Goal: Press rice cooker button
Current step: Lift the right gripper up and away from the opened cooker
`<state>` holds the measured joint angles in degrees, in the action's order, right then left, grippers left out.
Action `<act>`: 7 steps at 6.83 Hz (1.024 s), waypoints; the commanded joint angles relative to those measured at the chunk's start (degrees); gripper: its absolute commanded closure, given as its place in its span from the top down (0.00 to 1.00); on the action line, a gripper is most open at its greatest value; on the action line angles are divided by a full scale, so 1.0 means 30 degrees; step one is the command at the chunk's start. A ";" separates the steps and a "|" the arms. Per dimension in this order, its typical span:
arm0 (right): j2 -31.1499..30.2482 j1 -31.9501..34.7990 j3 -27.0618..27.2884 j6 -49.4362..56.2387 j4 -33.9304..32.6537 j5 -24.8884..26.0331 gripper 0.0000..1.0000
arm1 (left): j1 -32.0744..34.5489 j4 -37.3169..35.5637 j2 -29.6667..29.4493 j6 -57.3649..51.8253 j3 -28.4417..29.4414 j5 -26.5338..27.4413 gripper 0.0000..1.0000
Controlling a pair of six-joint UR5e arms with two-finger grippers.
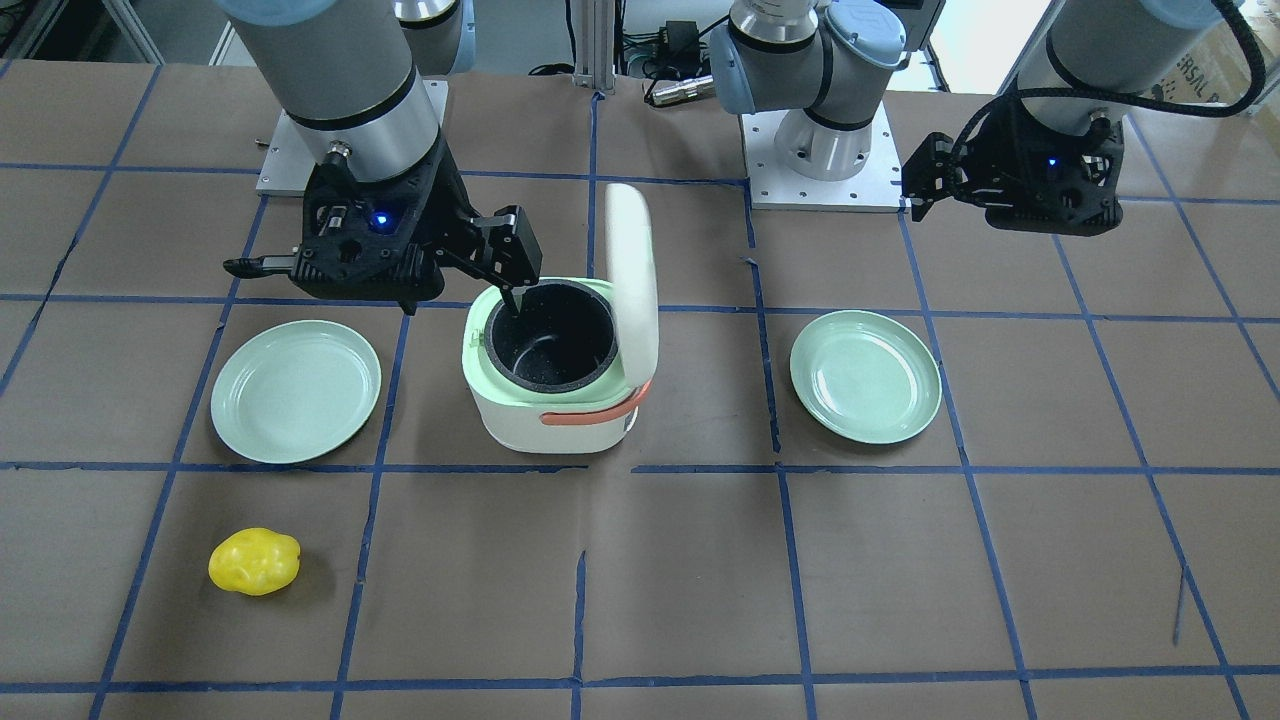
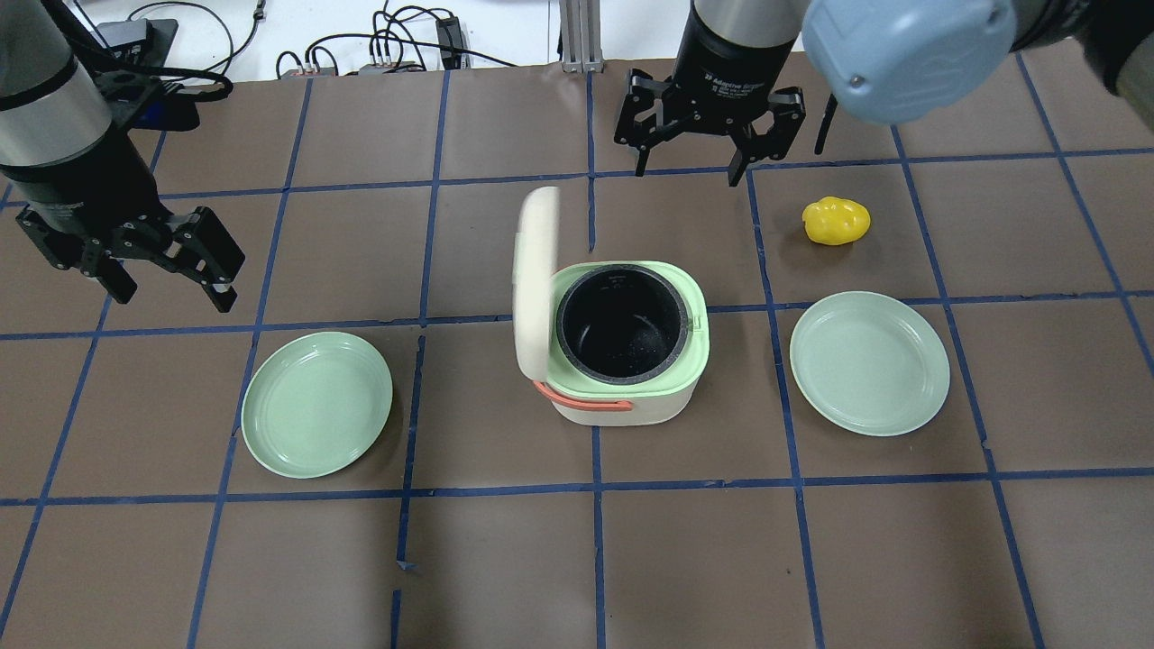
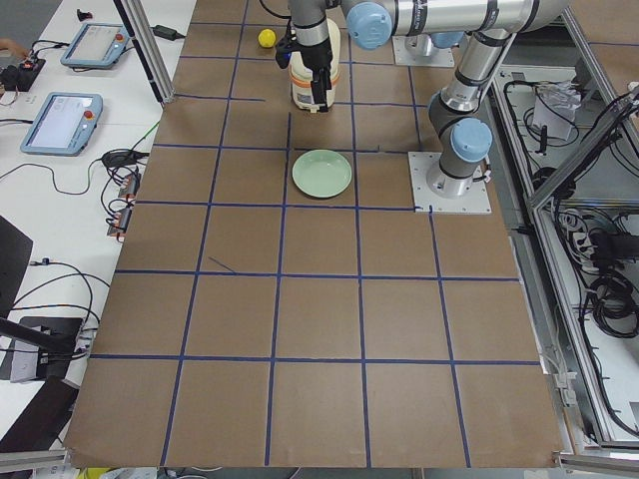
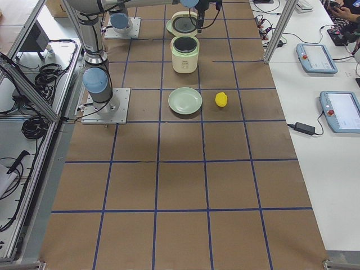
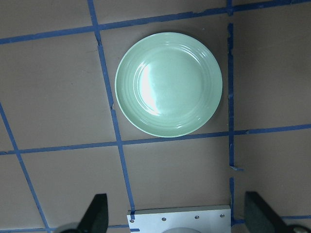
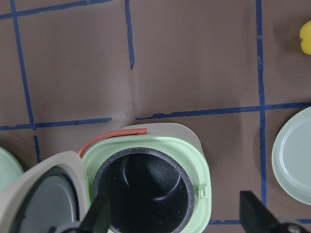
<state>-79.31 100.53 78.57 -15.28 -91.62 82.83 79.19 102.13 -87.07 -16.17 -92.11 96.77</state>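
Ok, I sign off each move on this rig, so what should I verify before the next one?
1. Lid of the rice cooker stands open: ok.
2. Inner pot empty: ok.
3. Right gripper hovers over the cooker, fingers apart, holding nothing: ok.
4. Left gripper open, off near the left plate, apart from the cooker: ok.
5. Button position and state: cannot tell, it shows in no view.
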 commanded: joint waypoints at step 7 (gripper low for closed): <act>-0.0220 -0.2691 0.0880 0.4420 0.0656 0.1687 1.00 | 0.0000 0.0000 -0.0010 0.0000 0.0000 0.0000 1.00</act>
<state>-79.48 92.74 80.39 -2.29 -89.59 87.62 79.19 102.13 -87.10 -16.17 -92.11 96.77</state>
